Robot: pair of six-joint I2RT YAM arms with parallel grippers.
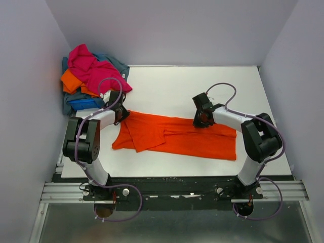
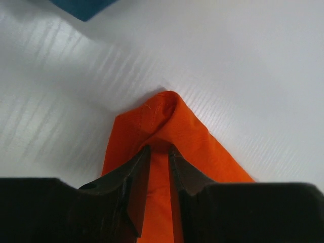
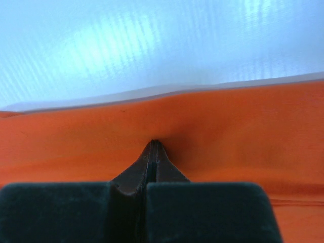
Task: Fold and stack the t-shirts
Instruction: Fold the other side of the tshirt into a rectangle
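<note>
While the orange t-shirt [image 1: 182,136] lies stretched left to right before us, our right gripper [image 3: 154,144] clamps its far edge and our left gripper [image 2: 159,149] straddles 1 far corner, perhaps gripping.

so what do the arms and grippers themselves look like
The left arm and right arm have white links, bulky black joints and a looping lilac cable each. The left gripper and right gripper are black, with dark fingers tapering to points.
</note>
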